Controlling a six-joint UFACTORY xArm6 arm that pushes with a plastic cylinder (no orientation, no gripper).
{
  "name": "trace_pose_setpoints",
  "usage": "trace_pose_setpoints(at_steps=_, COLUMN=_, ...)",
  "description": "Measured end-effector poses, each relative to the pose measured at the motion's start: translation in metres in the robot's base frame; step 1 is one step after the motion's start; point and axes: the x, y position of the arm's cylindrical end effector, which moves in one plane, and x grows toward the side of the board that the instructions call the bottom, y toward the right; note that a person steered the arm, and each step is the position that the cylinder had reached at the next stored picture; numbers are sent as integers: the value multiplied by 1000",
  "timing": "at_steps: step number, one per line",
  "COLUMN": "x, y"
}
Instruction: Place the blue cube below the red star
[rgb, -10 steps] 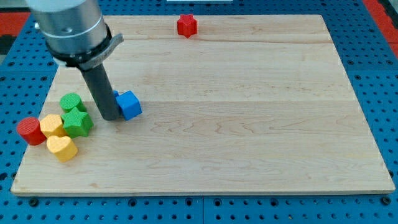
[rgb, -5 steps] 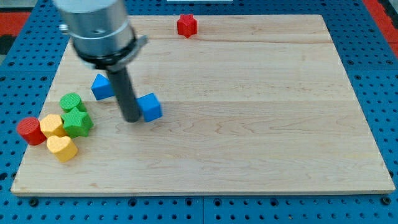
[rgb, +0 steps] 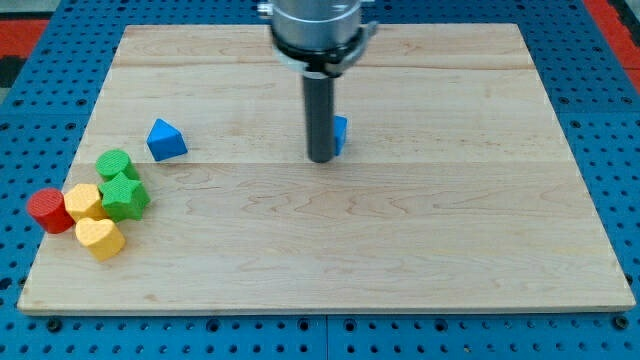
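my tip touching blue cube, w/ cube on view's right.

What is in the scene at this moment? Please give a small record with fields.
tip: my tip on the board, against the left side of the blue cube
blue cube: near the board's middle, mostly hidden behind the rod
red star: not visible, the arm covers the top edge
blue triangular block: alone, at the view's left
cluster at left edge: red cylinder, two yellow blocks, two green blocks
surface: wooden board
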Motion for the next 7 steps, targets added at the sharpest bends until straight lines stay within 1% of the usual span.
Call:
trace_pose_setpoints(at_steps=1, x=-15, y=19)
trace_pose_setpoints(at_steps=2, x=-67, y=-1)
trace_pose_setpoints(at_steps=3, x=-95, y=-32)
trace_pose_setpoints(at_steps=4, x=-81, y=-27)
trace_pose_setpoints(at_steps=5, x=-71, y=-64)
trace_pose_setpoints(at_steps=6, x=-89, y=-103)
trace_pose_setpoints(at_steps=7, x=-119, y=-84)
